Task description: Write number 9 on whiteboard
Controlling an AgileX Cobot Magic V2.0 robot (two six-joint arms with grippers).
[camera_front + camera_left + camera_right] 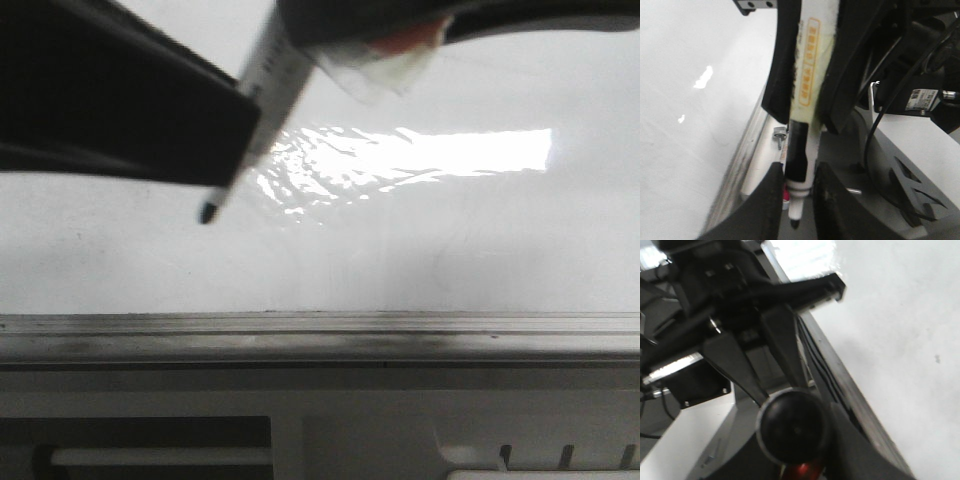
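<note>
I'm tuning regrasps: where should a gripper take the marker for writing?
Grip the marker on its straight barrel, above the black collar, closing across it from the sides. Its barrel is long and even, leaving the tip free for the whiteboard.

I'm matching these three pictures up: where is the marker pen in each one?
Front view: the marker slants down from the top centre, its dark tip low and left over the whiteboard.
Left wrist view: it stands upright mid-picture, clamped in the right claw, tip pointing down.
Right wrist view: only a round dark end shows low in the middle, probably the pen's.
Shared landmark: the grey rail along the whiteboard's edge.
</note>
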